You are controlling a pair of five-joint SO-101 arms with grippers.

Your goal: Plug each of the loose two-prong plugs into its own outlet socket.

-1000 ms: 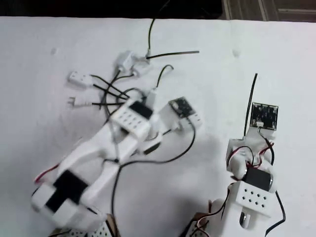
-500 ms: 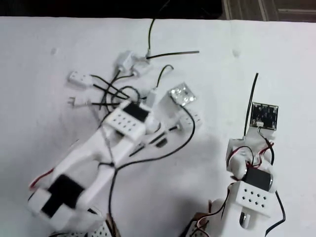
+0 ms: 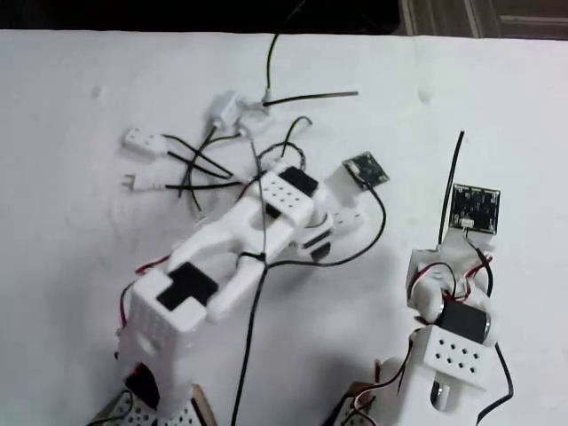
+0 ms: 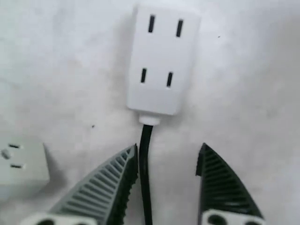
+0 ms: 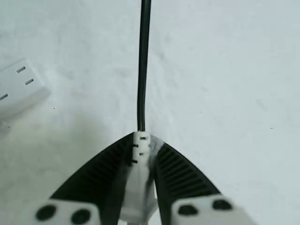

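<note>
On your table [image 3: 497,106], your left claw [image 4: 167,149] stands open astride a black cord [image 4: 145,140], just behind the socket [image 4: 161,61] lying slots-up. Your right claw [image 5: 143,139] is clamped on a white plug [image 5: 140,146].

I can read no words, numbers or signs here. The white outlet block [image 4: 161,61] just ahead of my left gripper [image 4: 168,150] has only plain slots on it, no letters. The small circuit board [image 3: 475,206] up above my right gripper [image 5: 140,143] has tiny marks, but they are too small for me to read.
</note>
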